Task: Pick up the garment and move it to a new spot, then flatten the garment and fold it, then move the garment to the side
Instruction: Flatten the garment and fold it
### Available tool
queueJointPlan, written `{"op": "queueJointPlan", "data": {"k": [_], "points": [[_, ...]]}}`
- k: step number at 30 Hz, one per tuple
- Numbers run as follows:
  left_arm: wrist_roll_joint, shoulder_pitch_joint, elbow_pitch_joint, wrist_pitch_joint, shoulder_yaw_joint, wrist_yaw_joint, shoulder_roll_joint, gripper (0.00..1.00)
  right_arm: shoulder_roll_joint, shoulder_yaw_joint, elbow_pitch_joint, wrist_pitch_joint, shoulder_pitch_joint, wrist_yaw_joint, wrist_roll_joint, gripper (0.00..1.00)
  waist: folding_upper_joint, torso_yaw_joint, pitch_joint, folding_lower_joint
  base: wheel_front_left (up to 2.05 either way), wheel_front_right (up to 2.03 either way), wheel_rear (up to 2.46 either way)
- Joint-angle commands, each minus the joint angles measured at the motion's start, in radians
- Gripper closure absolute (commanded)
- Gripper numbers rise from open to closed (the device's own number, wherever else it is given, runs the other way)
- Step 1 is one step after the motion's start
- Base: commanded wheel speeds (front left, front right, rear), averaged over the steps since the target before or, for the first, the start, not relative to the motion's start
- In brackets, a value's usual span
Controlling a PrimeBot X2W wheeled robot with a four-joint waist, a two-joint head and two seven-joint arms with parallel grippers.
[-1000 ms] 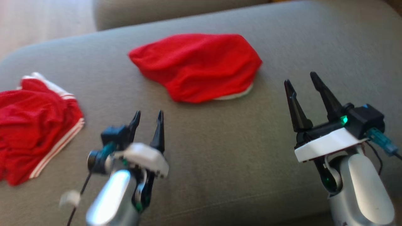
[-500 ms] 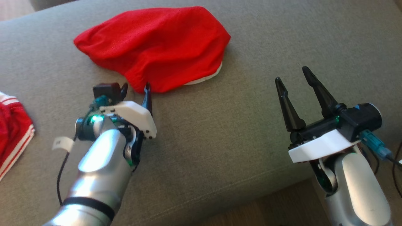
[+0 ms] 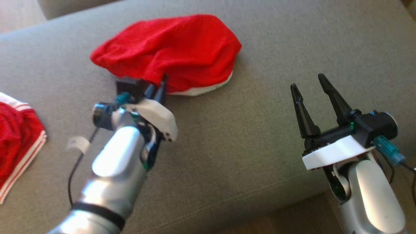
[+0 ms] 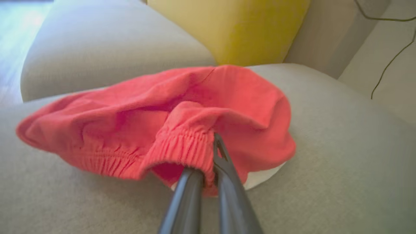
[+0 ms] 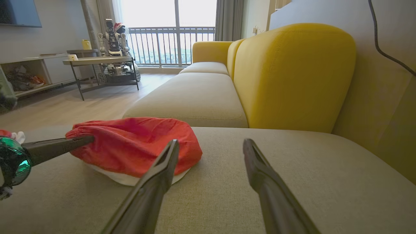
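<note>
A red garment (image 3: pixel 182 45) with a white underside lies bunched on the grey sofa seat (image 3: pixel 247 146). My left gripper (image 3: pixel 158 88) is shut on its near edge. In the left wrist view the two fingers pinch the elastic hem (image 4: pixel 182 149) of the garment (image 4: pixel 156 107), and the hem rises a little off the cushion. My right gripper (image 3: pixel 308 82) stands open to the right of the garment, above bare cushion and holding nothing. The right wrist view shows its open fingers (image 5: pixel 211 142) pointing past the garment (image 5: pixel 136 143), with the left gripper's finger (image 5: pixel 58 146) reaching in from the left.
A second red garment with white stripes (image 3: pixel 16 143) lies at the far left of the seat. A yellow back cushion (image 5: pixel 292 74) stands behind the seat. The seat's front edge and wooden floor (image 3: pixel 276 224) are at the lower right. A low table (image 5: pixel 97 61) stands across the room.
The head camera has shifted. My left gripper reached forward to the garment's near hem and shut on it, lifting the hem slightly. The right gripper has stayed open in place.
</note>
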Motion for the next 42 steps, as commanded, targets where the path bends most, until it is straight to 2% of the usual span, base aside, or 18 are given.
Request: {"op": "queueJointPlan", "data": {"k": [1,5,10,14,18,22,27,32,33,34,35,36,42], "points": [[0.026,0.024,-0.063,-0.012,0.014,0.003,0.021,1.0,0.006,0.014,-0.023,-0.01,0.003,0.0,-0.008,0.0,0.0,0.026,-0.046,0.0,0.0,0.0,0.0],[0.09,0.127,-0.181,-0.012,-0.013,-0.003,0.044,1.0,0.006,0.009,0.004,-0.014,0.019,0.0,-0.009,0.0,0.0,0.052,-0.12,0.0,0.0,0.0,0.0],[0.131,0.271,-0.313,-0.004,-0.082,-0.033,0.094,1.0,0.006,0.005,0.026,-0.016,0.046,0.0,0.004,0.0,0.0,0.094,-0.209,0.0,0.0,0.0,0.0],[0.111,0.321,-0.399,0.05,-0.06,-0.008,0.143,1.0,0.006,0.008,0.03,-0.016,0.052,0.0,0.01,0.0,0.0,0.115,-0.226,0.0,0.0,0.0,0.0],[0.092,0.326,-0.422,0.08,-0.021,0.023,0.179,1.0,0.006,0.023,0.036,-0.017,0.048,0.0,0.015,0.0,0.0,0.116,-0.221,0.0,0.0,0.0,0.0],[0.058,0.296,-0.392,0.123,0.022,0.037,0.199,1.0,0.006,0.047,0.038,-0.016,0.031,0.0,0.022,0.0,0.0,0.103,-0.197,0.0,0.0,0.0,0.0],[0.062,0.221,-0.271,0.174,0.023,0.016,0.233,1.0,0.006,0.078,0.044,-0.019,0.001,0.0,0.031,0.0,0.0,0.072,-0.148,0.0,0.0,0.0,0.0],[0.076,0.164,-0.128,0.186,0.005,0.002,0.233,1.0,0.006,0.087,0.049,-0.025,-0.023,0.0,0.039,0.0,0.0,0.057,-0.113,0.0,0.0,0.0,0.0],[0.078,0.158,-0.102,0.188,-0.001,-0.001,0.228,0.83,0.006,0.086,0.051,-0.026,-0.026,0.0,0.039,0.0,0.0,0.057,-0.11,0.0,0.0,0.0,0.0],[0.08,0.151,-0.081,0.184,-0.005,-0.002,0.222,0.51,0.006,0.084,0.053,-0.027,-0.028,0.0,0.039,0.0,0.0,0.059,-0.107,0.0,0.0,0.0,0.0],[0.078,0.146,-0.065,0.174,-0.005,0.0,0.214,0.05,0.006,0.081,0.054,-0.028,-0.029,0.0,0.038,0.0,0.0,0.062,-0.105,0.0,0.0,0.0,0.0],[0.077,0.141,-0.049,0.162,-0.005,0.001,0.206,0.0,0.006,0.077,0.055,-0.028,-0.029,0.0,0.036,0.0,0.0,0.067,-0.105,0.0,0.0,0.0,0.0],[0.077,0.13,0.01,0.089,-0.008,0.021,0.17,0.0,0.006,0.057,0.067,-0.03,-0.027,0.0,0.025,0.0,0.0,0.115,-0.13,0.0,0.0,0.0,0.0]]}}
